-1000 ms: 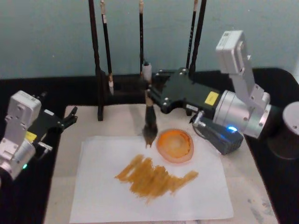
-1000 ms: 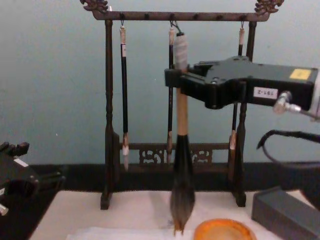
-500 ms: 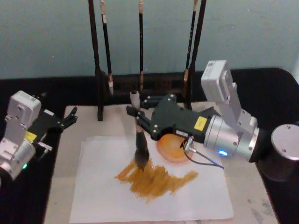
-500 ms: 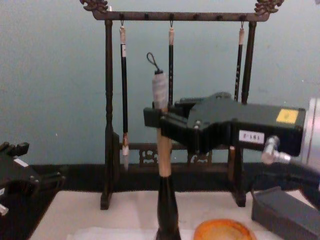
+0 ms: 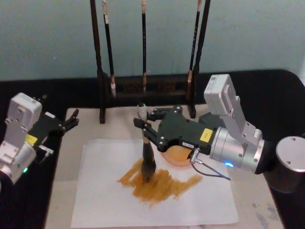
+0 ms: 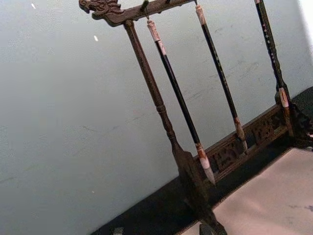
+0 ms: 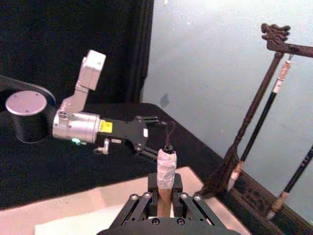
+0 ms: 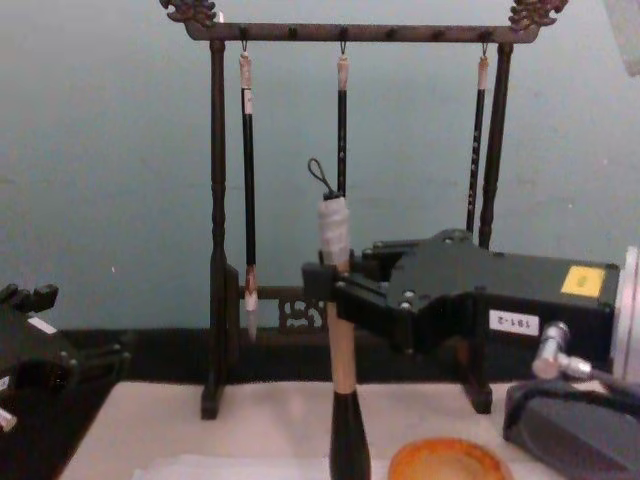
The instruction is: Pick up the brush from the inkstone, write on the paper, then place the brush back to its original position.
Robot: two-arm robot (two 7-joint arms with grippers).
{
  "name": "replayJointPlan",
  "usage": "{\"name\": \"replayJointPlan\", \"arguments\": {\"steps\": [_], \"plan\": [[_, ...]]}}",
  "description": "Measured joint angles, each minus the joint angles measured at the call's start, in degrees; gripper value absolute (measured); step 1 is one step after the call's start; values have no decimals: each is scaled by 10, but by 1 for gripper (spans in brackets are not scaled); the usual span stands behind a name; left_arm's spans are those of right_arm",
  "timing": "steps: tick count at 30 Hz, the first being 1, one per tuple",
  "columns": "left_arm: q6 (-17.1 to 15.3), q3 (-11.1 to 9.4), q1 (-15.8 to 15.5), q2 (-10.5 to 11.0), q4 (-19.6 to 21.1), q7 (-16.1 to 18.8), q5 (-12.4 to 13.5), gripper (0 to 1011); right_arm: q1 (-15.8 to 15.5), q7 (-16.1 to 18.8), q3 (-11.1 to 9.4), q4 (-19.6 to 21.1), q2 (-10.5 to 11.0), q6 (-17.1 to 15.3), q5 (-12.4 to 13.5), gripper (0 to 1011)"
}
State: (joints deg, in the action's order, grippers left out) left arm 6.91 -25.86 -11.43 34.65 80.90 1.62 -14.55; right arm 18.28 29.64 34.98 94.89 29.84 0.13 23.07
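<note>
head: i look down on the paper (image 5: 105, 200) from above.
chest: i look level, close, at the brush rack (image 8: 216, 250).
wrists: both catch that rack too.

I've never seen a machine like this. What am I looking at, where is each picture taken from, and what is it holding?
It is a robot with two arms ending in grippers, which pinch like hands. One picture looks down from its head, one looks forward from its chest, and one comes from each wrist. The right gripper is shut on a large brush, held nearly upright, bristles down on a white paper among ochre strokes. The paper lies on a cream mat, with an orange dish beside the brush. Behind stands a dark wooden rack with thin brushes hanging. The left gripper sits open at the left, idle.
</note>
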Motion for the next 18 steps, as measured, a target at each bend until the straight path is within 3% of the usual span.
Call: {"name": "replayJointPlan", "arguments": {"steps": [18], "plan": [[0,0,0,0,0,0,0,1010,-10,1,-34,-11,-10,-4,-17,169]]}}
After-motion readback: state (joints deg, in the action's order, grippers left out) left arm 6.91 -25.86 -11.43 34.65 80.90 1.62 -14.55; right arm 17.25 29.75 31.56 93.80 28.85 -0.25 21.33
